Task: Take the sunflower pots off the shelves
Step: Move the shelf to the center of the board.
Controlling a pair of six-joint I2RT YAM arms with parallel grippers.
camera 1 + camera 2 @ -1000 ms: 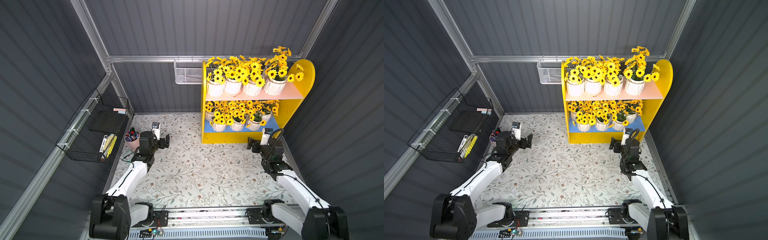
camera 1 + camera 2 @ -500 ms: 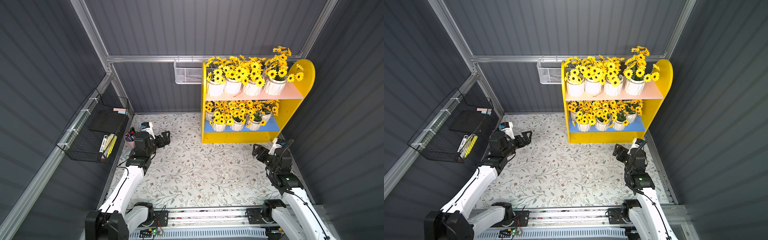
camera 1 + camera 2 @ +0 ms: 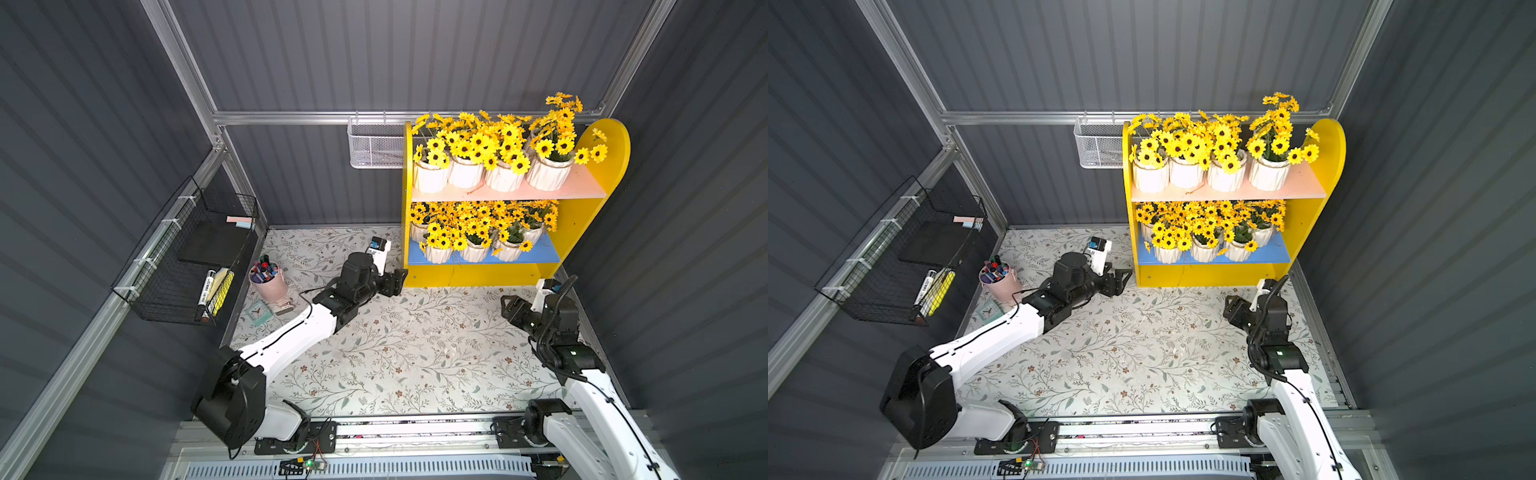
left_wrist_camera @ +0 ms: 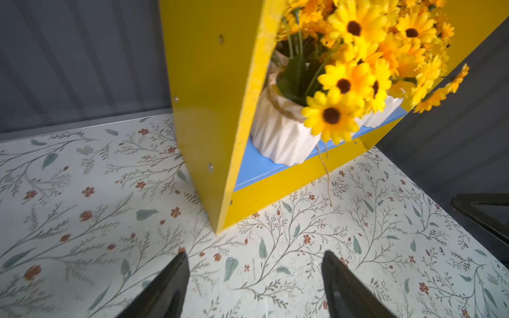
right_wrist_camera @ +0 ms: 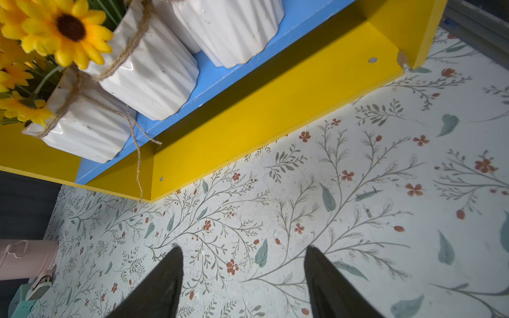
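In both top views the sunflower pots (image 3: 504, 178) all stand on the shelves (image 3: 582, 224): 4 along the front of the pink upper board, more crowded on the blue lower one. The left gripper (image 3: 398, 282) hovers just beside the unit's left foot. The right gripper (image 3: 508, 309) hangs in front of its right end, apart from it.

Left wrist view: jaws moderately wide, empty, above the floral mat (image 4: 82, 220).

Right wrist view: jaws likewise apart, holding nothing.

yellow shelves (image 3: 602, 145), white ribbed sunflower pots (image 3: 548, 176), floral-print table (image 3: 415, 345), pink cup (image 3: 271, 286)
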